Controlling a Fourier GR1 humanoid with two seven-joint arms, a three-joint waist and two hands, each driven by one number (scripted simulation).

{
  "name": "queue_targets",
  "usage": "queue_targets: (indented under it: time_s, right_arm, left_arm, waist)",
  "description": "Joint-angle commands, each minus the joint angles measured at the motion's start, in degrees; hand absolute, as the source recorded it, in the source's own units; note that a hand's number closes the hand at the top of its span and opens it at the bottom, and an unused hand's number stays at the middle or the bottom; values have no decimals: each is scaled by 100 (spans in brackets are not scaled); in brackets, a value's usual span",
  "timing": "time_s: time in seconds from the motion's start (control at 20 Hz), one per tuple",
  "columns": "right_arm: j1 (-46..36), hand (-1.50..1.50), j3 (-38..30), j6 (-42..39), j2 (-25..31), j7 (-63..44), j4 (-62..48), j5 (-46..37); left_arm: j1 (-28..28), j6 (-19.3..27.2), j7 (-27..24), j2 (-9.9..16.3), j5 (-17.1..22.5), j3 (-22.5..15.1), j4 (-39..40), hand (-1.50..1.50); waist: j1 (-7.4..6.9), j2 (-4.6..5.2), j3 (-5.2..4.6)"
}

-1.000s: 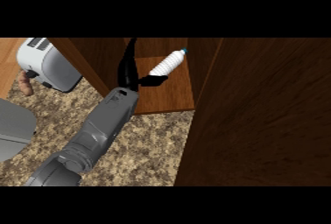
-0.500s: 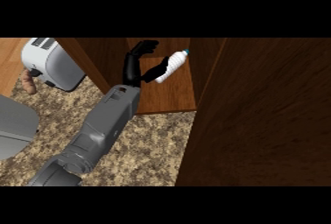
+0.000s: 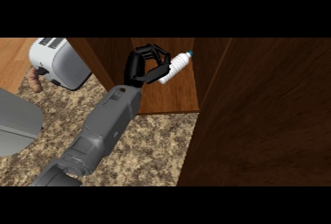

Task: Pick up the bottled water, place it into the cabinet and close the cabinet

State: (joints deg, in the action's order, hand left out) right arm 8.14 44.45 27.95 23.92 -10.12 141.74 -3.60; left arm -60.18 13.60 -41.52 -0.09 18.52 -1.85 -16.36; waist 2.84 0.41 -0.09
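The bottled water (image 3: 176,65), white with a teal cap, lies on its side on the wooden shelf inside the open cabinet (image 3: 171,98). My left hand (image 3: 143,66) is just left of it, at the end of the grey forearm that rises from the lower left. Its fingers (image 3: 150,48) are curled over towards the thumb, with the tips against the bottle's side. The thumb sits near the bottle's base. The hand looks curled nearly shut beside the bottle rather than wrapped round it. My right hand does not show.
The open cabinet door (image 3: 258,118) fills the right side as a tall dark wooden panel. A white toaster (image 3: 58,61) stands on the speckled counter (image 3: 149,148) at the upper left, with a small brown object (image 3: 35,81) beside it. A grey rounded shape (image 3: 16,122) lies at the left edge.
The hand's fingers have gone from pointing straight up beside the bottle to curling over towards the thumb. The bottle has stayed in place on the shelf.
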Motion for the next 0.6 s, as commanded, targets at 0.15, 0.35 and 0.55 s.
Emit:
queue_targets:
  time_s: [0.15,0.35,0.55]
  right_arm:
    - [184,-150,0,148,347,-548,848,-604]
    - [50,-150,-137,209,103,-119,183,-324]
    - [297,-150,-35,245,453,-295,692,-456]
  left_arm:
    - [443,-1229,364,30,419,-85,-572,150]
    - [1166,-1563,435,9,724,-616,-1369,150]
    - [1887,-1376,743,9,846,-805,-2305,150]
  waist:
    - [-228,-100,-2]
    - [-351,-114,8]
    - [-432,-170,7]
